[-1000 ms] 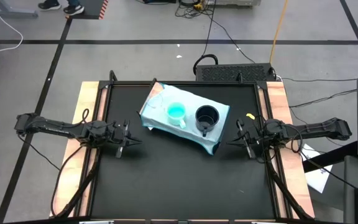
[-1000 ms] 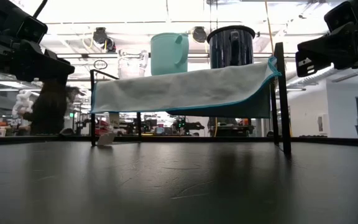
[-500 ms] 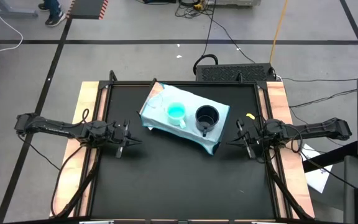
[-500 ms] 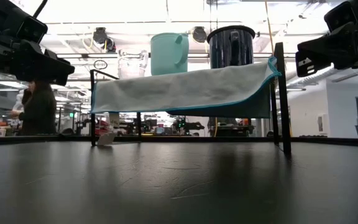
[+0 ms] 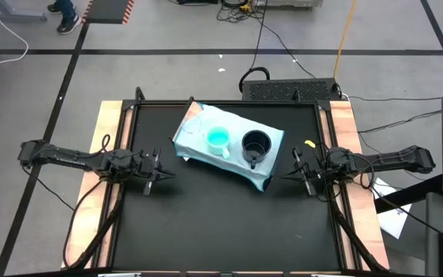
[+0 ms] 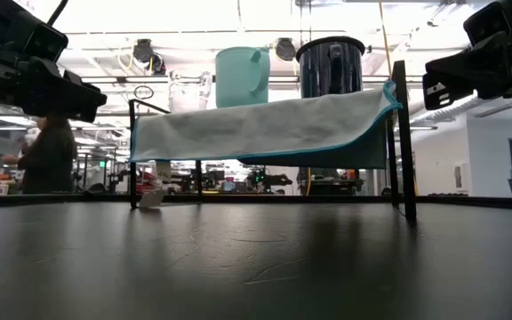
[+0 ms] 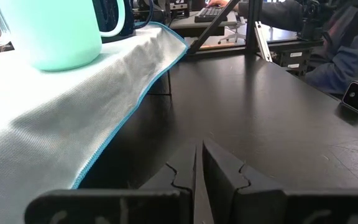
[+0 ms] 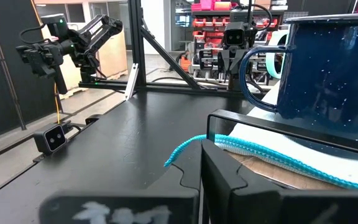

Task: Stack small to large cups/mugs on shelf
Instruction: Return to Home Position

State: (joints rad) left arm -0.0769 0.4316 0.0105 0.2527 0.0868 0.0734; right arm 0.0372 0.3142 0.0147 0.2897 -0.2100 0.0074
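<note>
Dark blue mug [image 5: 256,144], teal mug [image 5: 218,138] and clear glass cup [image 6: 185,93] line the shelf [image 5: 237,121] near the surface's [image 5: 206,223] far edge, so my left gripper [image 5: 168,176] and right gripper [image 5: 288,177], by the side edges with fingers pressed together, should settle home without brushing it.

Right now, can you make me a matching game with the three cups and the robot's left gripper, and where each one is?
Things:
1. teal mug
2. dark blue mug
3. clear glass cup
4. left gripper

Places:
A. over the black table, shut, off the shelf
B. middle of the row on the shelf
C. shelf end nearer the right gripper
D. shelf end nearer the left gripper

Pairs: 1-B, 2-C, 3-D, 4-A.
</note>
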